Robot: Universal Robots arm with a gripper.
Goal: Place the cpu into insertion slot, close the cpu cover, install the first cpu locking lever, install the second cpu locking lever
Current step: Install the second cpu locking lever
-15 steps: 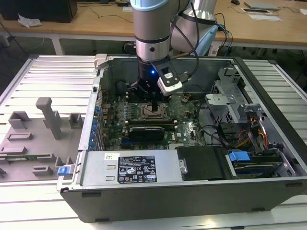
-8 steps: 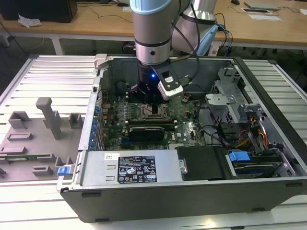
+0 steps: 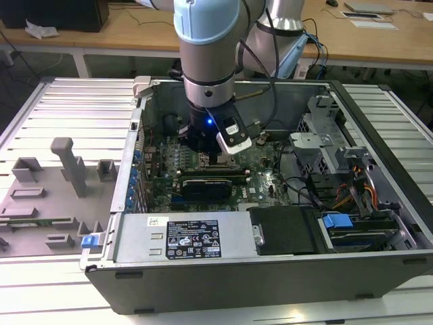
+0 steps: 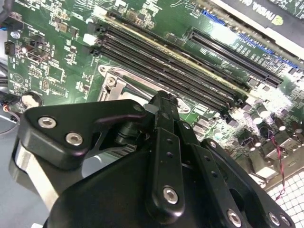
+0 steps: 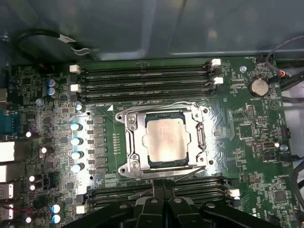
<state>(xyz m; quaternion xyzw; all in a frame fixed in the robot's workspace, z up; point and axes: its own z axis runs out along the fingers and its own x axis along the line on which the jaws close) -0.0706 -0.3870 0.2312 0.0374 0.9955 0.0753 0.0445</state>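
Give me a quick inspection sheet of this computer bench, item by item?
Surface: ribbed grey metal table carrying an open computer case.
Job's things: pale silver square cpu seated in the dark-framed insertion slot; silver-grey cpu cover lies closed around it.
Clutter: grey plastic fixtures.
Gripper: black gripper low beside the slot, holding nothing seen.
Cables: blue cables behind the arm.
Surroundings: wooden desks.

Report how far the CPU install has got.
Done: the cpu lies in the insertion slot, and the cpu cover looks closed flat around it. In hand: the hand hangs just beside the socket, over the memory slots. Left: I cannot tell whether either locking lever is latched.
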